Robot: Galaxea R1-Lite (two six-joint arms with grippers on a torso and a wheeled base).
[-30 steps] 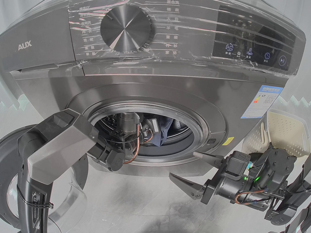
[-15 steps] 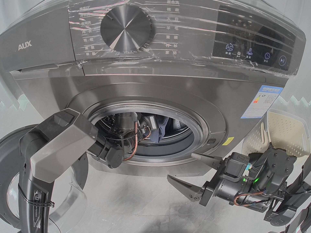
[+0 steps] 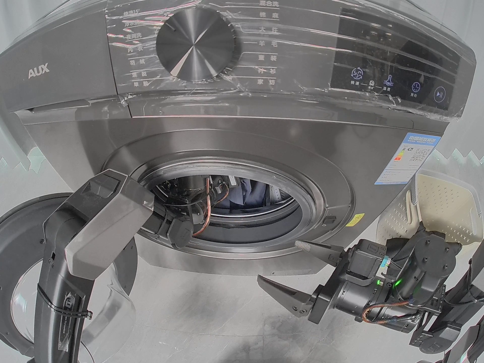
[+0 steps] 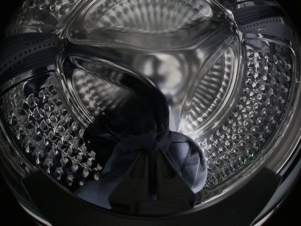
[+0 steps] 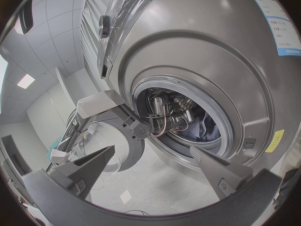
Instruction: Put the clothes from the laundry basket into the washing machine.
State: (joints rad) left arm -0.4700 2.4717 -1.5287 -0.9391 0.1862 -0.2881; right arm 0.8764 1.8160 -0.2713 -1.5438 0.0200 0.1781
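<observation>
Clothes: dark blue garment [image 4: 188, 160] is pinched in the left gripper [image 4: 153, 148], bunched at its fingertips, inside the washing machine [image 3: 252, 137] drum [image 4: 266, 94]. The step in hand looks like the drop. I'd release well past the door opening [image 3: 302, 197], low over the drum floor, so no cloth trails over the rim. Then back straight out along the entry line. Left arm pose: forearm through the opening, wrist inside, aimed at the drum's back wall. Right gripper [image 3: 285, 265] is spread wide and empty, outside and below the opening, with the laundry basket [image 3: 443, 202] beside its arm.
</observation>
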